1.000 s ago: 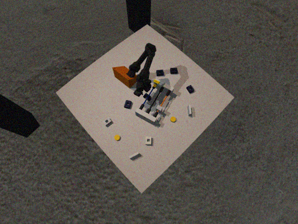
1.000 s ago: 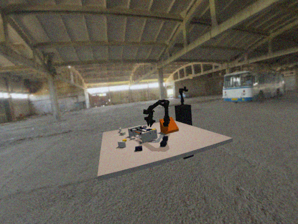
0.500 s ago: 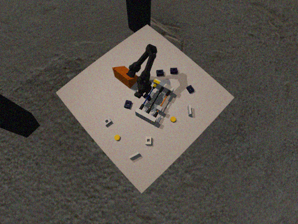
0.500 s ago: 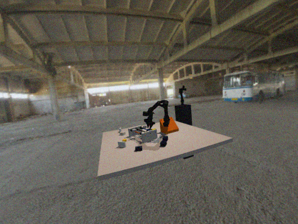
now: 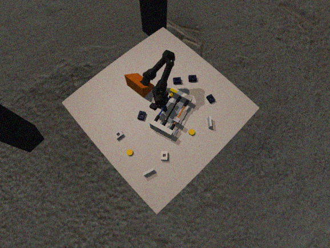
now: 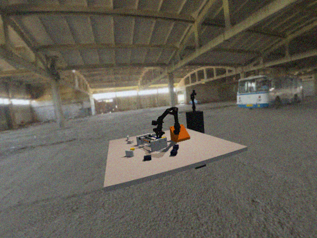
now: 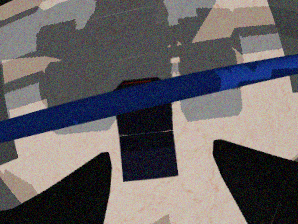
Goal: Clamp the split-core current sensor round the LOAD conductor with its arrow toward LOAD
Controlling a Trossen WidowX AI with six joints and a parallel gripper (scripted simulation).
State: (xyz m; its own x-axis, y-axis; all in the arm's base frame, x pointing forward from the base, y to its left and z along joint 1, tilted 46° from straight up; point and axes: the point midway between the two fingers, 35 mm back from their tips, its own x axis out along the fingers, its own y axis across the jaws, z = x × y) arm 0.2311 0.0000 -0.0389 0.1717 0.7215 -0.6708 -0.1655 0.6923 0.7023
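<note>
The blue conductor [image 5: 161, 112] [image 7: 75, 110] runs across the grey end-walled stand [image 5: 162, 128] [image 6: 158, 145]. The yellow LOAD marker [image 5: 173, 90] is at its end by the upper wall in the top view. The dark navy sensor [image 7: 150, 157] is partly behind the conductor in the wrist view, with a red edge showing past it. Whether the conductor lies inside its jaws, and its arrow, cannot be told. My gripper [image 7: 162, 154] [image 6: 158, 136] is open, low over the stand, its fingertips on either side of the sensor with gaps. In the top view the arm hides the sensor.
A black conductor and an orange conductor [image 5: 182, 110] run beside the blue one. An orange wedge [image 5: 138, 83] [image 6: 179, 134] stands by the arm base. Several navy blocks, one a navy block [image 5: 141, 115] near the stand, yellow discs and white pieces lie around.
</note>
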